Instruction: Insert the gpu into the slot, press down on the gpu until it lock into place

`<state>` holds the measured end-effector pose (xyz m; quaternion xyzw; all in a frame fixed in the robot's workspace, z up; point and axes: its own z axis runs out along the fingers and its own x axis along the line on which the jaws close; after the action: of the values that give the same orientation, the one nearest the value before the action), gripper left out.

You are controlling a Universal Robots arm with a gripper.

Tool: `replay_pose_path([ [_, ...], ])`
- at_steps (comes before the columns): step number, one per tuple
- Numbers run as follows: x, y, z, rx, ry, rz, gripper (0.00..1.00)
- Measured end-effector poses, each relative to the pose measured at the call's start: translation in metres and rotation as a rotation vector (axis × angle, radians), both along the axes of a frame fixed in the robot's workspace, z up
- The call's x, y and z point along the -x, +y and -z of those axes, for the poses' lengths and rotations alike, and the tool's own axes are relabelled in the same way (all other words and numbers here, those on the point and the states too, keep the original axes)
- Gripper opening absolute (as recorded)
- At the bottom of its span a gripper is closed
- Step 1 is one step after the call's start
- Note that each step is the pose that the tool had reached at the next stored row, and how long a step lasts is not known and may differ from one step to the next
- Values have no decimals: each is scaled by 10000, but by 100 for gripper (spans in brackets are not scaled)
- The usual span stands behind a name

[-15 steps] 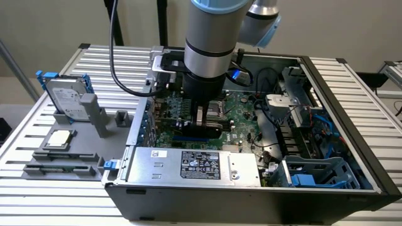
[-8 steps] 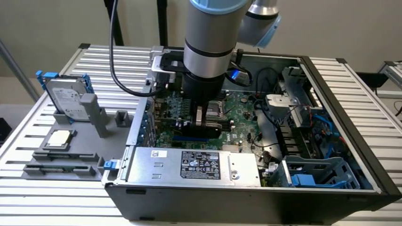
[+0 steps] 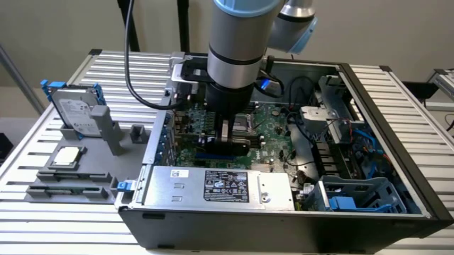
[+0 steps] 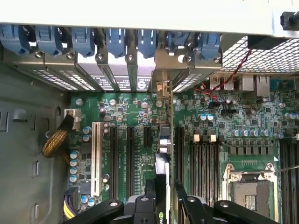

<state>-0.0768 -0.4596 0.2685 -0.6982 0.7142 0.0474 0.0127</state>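
Exterior view showed the end effector [image 4: 164,198] clamped on the edge-on gpu [image 4: 161,161], its long axis lying along the blue slot [image 3: 215,157] directly beneath the end effector.

Behind your slatted metal counter [image 3: 411,111] you see a plain beige wall [image 3: 64,24], evenly lit, with pale floor [image 3: 18,125] at the exterior view's left.

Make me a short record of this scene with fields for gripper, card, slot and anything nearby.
gripper: closed on the graphics card
card: upright on edge inside the open computer case
slot: blue, just under the card; seating cannot be told
nearby: hard drive standing outside the case, exterior view's left
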Motion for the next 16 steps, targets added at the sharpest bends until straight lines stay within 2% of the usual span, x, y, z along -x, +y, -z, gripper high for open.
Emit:
replay_pose_path([
  [7,0,0,46,2,1,-16,26],
  [16,1,1,59,3,1,-27,26],
])
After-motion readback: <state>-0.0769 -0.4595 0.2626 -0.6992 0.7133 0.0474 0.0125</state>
